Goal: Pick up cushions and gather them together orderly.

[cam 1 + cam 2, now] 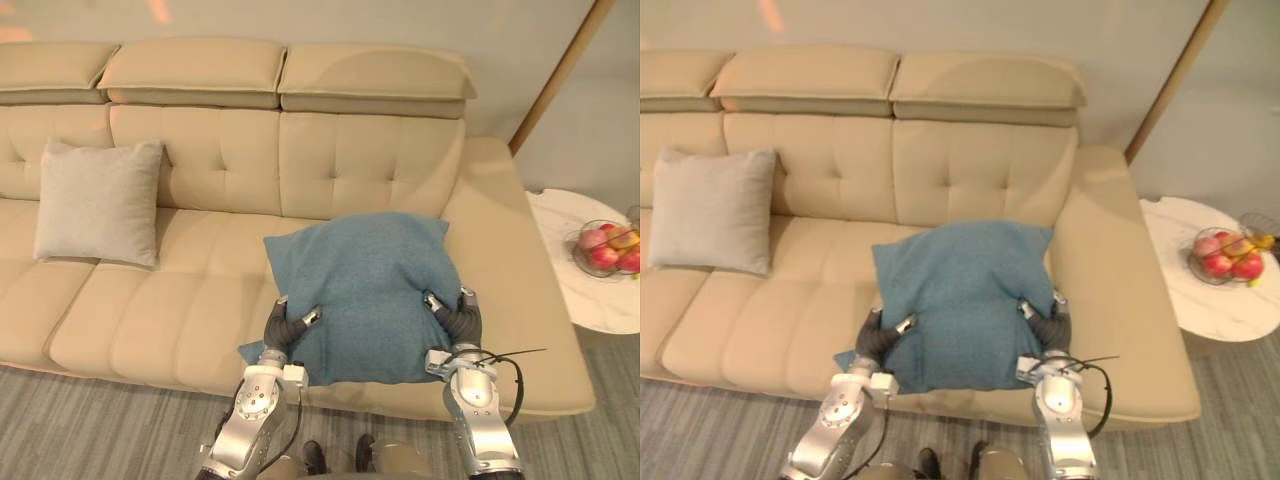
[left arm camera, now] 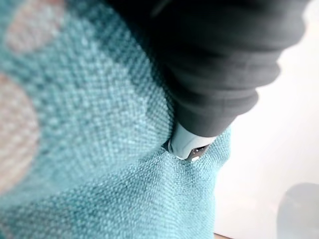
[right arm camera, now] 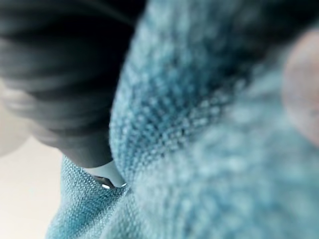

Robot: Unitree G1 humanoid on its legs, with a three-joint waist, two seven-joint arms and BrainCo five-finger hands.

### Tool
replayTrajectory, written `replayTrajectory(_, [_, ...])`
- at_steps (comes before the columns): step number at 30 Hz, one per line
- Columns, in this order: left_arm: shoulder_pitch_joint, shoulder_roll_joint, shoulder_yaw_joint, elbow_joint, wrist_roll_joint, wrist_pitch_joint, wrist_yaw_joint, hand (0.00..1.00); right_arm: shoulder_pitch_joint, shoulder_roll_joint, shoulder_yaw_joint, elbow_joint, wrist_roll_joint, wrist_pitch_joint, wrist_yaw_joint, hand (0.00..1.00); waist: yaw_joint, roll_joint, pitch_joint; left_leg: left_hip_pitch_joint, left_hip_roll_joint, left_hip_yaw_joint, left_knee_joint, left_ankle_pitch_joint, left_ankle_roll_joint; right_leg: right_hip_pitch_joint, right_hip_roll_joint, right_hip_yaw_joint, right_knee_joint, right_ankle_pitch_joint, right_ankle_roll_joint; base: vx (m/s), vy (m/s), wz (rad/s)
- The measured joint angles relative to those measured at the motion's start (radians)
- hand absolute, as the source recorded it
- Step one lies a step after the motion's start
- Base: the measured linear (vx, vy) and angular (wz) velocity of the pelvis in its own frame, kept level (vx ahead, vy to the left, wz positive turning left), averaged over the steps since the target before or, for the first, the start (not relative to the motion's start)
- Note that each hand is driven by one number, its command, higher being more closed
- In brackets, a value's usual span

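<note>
A blue cushion is held flat over the right-hand seat of the beige sofa. My left hand grips its near left edge, thumb on top of the fabric. On the near right edge my right hand does the same. The fingers below the cushion are hidden. Up close, the left wrist view has the thumb tip pressed into the blue weave, and the right wrist view has the dark cover against the cloth. A grey cushion leans upright on the sofa back at the far left.
A round white side table stands right of the sofa, with a glass bowl of fruit on it. A slanted wooden pole rises behind the sofa's right arm. Grey carpet runs along the sofa front.
</note>
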Motion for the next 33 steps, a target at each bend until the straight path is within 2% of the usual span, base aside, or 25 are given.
replayTrajectory(4, [0.021,-0.001,-0.012,0.002,-0.001,0.001,-0.036,1.0,0.027,0.001,-0.021,-0.009,0.001,0.0,0.003,1.0,-0.003,-0.001,0.0,0.026,-0.008,-0.042,0.053,-0.001,-0.002,0.104,-0.011,-0.038,-0.061,0.0,0.0,0.16,-0.002,0.43])
replayTrajectory(5, [0.019,-0.005,-0.015,0.002,-0.002,0.001,-0.038,1.0,0.028,0.001,-0.026,-0.014,0.001,0.0,0.003,1.0,-0.002,-0.005,0.004,-0.017,-0.009,-0.035,0.168,-0.001,-0.004,0.132,-0.028,-0.036,-0.081,0.001,-0.002,0.12,0.039,0.47])
replayTrajectory(6, [0.018,-0.007,-0.015,0.001,-0.002,0.001,-0.038,1.0,0.028,0.002,-0.026,-0.021,0.001,0.0,0.003,1.0,-0.001,-0.01,0.007,-0.052,-0.008,-0.033,0.245,0.006,-0.029,0.147,-0.04,-0.032,-0.093,0.002,-0.002,0.11,0.063,0.23])
replayTrajectory(7, [0.021,-0.01,-0.015,-0.001,-0.002,-0.001,-0.037,1.0,0.028,0.003,-0.027,-0.034,0.001,0.0,0.002,1.0,0.014,-0.019,0.012,-0.105,0.02,-0.026,0.315,-0.039,-0.039,0.157,-0.045,-0.025,-0.103,0.004,-0.001,0.08,0.066,-0.09])
replayTrajectory(8, [0.022,-0.01,-0.015,-0.001,-0.002,-0.002,-0.037,1.0,0.026,0.005,-0.026,-0.045,0.0,0.0,0.003,1.0,0.023,-0.009,0.007,-0.13,0.083,-0.047,0.293,-0.066,-0.066,0.164,-0.039,-0.02,-0.103,0.003,0.0,0.08,0.067,-0.18])
replayTrajectory(9, [0.023,-0.011,-0.015,-0.001,-0.002,-0.002,-0.037,1.0,0.026,0.004,-0.026,-0.045,0.0,-0.001,0.003,1.0,0.022,-0.007,0.006,-0.134,0.104,-0.059,0.254,-0.056,-0.085,0.164,-0.034,-0.019,-0.103,0.003,0.0,0.09,0.095,-0.2])
replayTrajectory(10, [0.024,-0.014,-0.015,-0.002,-0.001,-0.003,-0.037,1.0,0.026,0.001,-0.026,-0.045,0.001,-0.001,0.002,1.0,0.022,0.004,0.0,-0.124,0.153,-0.084,0.132,0.047,-0.107,0.165,-0.023,-0.012,-0.103,-0.002,0.011,0.11,0.142,-0.33])
replayTrajectory(11, [0.025,-0.013,-0.014,-0.002,0.0,-0.004,-0.036,1.0,0.022,0.004,-0.026,-0.047,0.001,0.0,0.001,1.0,0.025,0.004,-0.005,-0.095,0.147,-0.123,0.059,0.056,-0.133,0.158,-0.029,0.022,-0.107,-0.012,0.045,0.12,0.158,-0.32])
replayTrajectory(14, [0.018,-0.008,-0.015,-0.004,0.0,-0.003,-0.036,1.0,0.02,0.008,-0.029,-0.05,0.001,0.0,0.0,1.0,0.013,-0.021,0.002,-0.098,0.112,-0.11,0.002,0.07,-0.114,0.126,-0.057,0.04,-0.119,-0.004,0.058,0.08,0.163,-0.12])
replayTrajectory(18, [0.033,-0.007,-0.019,-0.006,0.002,-0.003,-0.034,1.0,0.022,0.009,-0.025,-0.051,0.0,0.0,0.0,1.0,0.012,-0.021,0.001,-0.092,0.098,-0.096,-0.023,0.081,-0.099,0.118,-0.069,0.054,-0.126,0.003,0.069,0.01,0.069,-0.09])
replayTrajectory(22, [0.035,0.013,-0.024,-0.052,0.02,-0.004,-0.031,1.0,0.017,0.007,-0.019,-0.095,-0.002,0.0,-0.009,1.0,0.016,-0.021,0.001,-0.112,0.096,-0.087,-0.128,0.146,-0.107,0.036,-0.069,0.068,-0.111,0.004,0.069,-0.07,-0.017,-0.1])
replayTrajectory(24, [0.035,0.013,-0.025,-0.079,0.028,-0.005,-0.018,1.0,0.017,0.006,-0.004,-0.14,-0.014,0.001,-0.033,1.0,0.017,-0.021,0.002,-0.135,0.111,-0.068,-0.149,0.165,-0.114,-0.015,-0.056,0.082,-0.094,0.014,0.057,-0.08,-0.058,-0.24])
replayTrajectory(28, [0.009,0.012,-0.025,-0.124,0.061,-0.012,0.024,1.0,0.013,0.007,0.014,-0.225,-0.047,0.001,-0.085,1.0,0.021,-0.024,0.005,-0.195,0.127,-0.041,-0.133,0.168,-0.116,-0.109,-0.046,0.104,-0.036,0.016,0.056,-0.06,-0.041,-0.21])
replayTrajectory(33, [-0.115,0.009,-0.01,-0.159,0.111,-0.014,0.097,1.0,-0.082,0.008,0.024,-0.264,-0.083,0.001,-0.167,1.0,0.027,-0.023,0.03,-0.313,0.136,-0.03,-0.076,0.171,-0.113,-0.234,-0.045,0.113,0.023,0.016,0.056,-0.1,-0.013,-0.08])
